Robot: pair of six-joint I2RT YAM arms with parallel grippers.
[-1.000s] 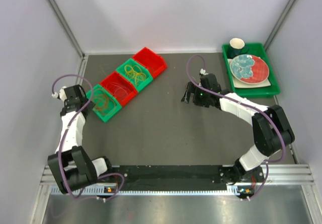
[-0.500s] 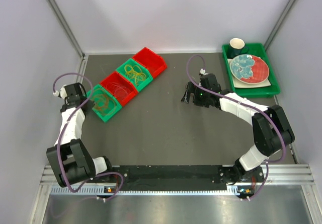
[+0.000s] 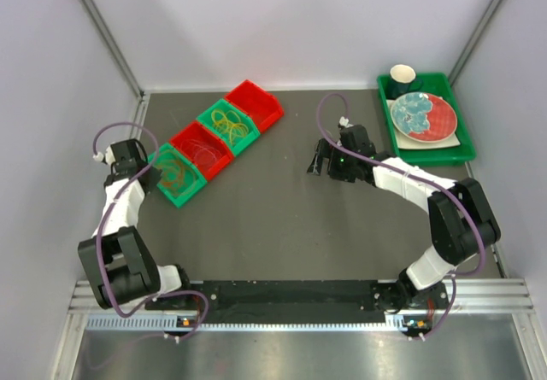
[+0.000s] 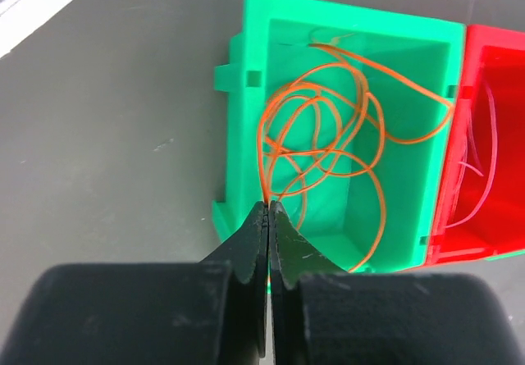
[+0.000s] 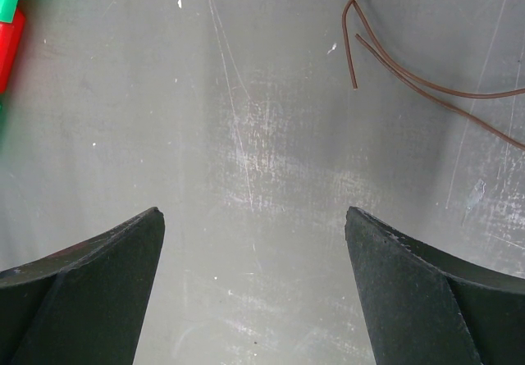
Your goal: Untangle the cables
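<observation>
Orange cables [image 4: 373, 127] lie looped in a green bin [image 4: 236, 111]; from above they show as a tangle [image 3: 175, 173] in the bin nearest the left arm. My left gripper [image 4: 268, 205] is shut at that bin's near edge, with an orange strand running in between its tips. Red cables [image 4: 486, 131] lie in the adjoining red bin [image 4: 500, 217]. Yellow cables [image 3: 229, 125] fill another green bin. A dark brown cable [image 5: 410, 78] lies on the table beyond my right gripper [image 5: 254, 213], which is open over bare tabletop.
The bins stand in a diagonal row at the back left, ending in a red bin [image 3: 259, 104]. A green tray [image 3: 461, 151] at the back right holds a plate [image 3: 424, 114] and a cup [image 3: 402, 77]. White walls enclose the table on three sides.
The left gripper has shut at the orange cables while the left hand shifted slightly toward the bins. The right arm has not moved.
</observation>
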